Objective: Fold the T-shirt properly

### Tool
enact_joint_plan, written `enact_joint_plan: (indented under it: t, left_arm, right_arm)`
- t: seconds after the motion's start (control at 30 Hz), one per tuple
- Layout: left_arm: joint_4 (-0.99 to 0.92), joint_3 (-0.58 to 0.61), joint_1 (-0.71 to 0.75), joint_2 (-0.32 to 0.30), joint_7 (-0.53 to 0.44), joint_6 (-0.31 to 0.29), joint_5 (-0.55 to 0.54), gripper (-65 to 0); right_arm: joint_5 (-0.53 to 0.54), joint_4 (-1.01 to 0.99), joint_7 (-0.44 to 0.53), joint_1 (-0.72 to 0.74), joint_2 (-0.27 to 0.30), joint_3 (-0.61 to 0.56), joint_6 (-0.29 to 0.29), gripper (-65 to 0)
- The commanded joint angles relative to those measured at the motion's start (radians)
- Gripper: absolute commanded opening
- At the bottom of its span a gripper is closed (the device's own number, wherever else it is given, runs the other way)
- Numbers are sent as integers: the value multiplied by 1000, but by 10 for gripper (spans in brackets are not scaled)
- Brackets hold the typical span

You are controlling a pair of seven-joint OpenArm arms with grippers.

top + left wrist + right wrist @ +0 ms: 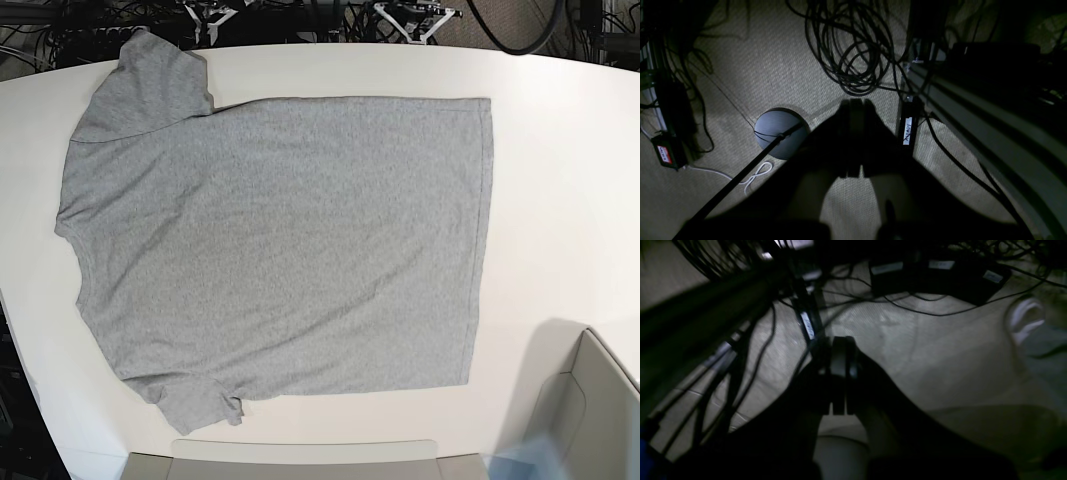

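Observation:
The heather-grey T-shirt [290,240] lies spread flat on the white table [570,180] in the base view, plain side up, neck end to the left and hem to the right. One sleeve points to the far left corner; the other, at the near left, is slightly crumpled. Only the tips of my grippers show at the top edge of the base view. In the left wrist view my left gripper [855,101] is shut and empty, hanging over carpeted floor. My right gripper [839,339] is also shut and empty, over floor and cables in a dim, blurred view.
Grey bins sit at the table's near edge [300,458] and near right corner [600,400]. Below the left gripper are a coil of black cable [853,50], a round grey stand base [780,133] and an aluminium frame rail [973,110].

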Motion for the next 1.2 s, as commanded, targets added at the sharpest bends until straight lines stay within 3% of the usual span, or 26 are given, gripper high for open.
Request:
enact_joint_plan:
  t: [0.0,0.17,0.33,0.47,0.6,0.83,1.03,1.17]
  left_arm:
    - [2,4,2,0,-3,2,2,-649]
    - [0,-2,2,-22,-7,2,3,-649]
    - [13,-4,29,-29,-11,1,0,-649]
    - [131,-6,87,-23,3,1,0,-649]
    - [267,-6,185,-31,23,1,0,-649]
    - [513,-4,366,-72,24,1,-1,-649]
    - [801,-6,539,-109,133,1,-1,-649]
    - [998,-75,658,-126,171,1,-1,-649]
  right_arm:
    - [-17,4,7,4,-1,-2,2,-649]
    - [-100,4,7,4,-4,-2,2,-648]
    - [-107,6,1,-10,1,-2,2,-648]
    - [-107,9,4,-33,4,-2,2,-648]
    - [-107,35,7,-73,43,-2,2,-649]
    - [-107,408,1,-318,111,-2,2,-649]
    - [-104,753,3,-558,175,-2,1,-649]
    - [-101,937,3,-694,195,11,-4,-649]
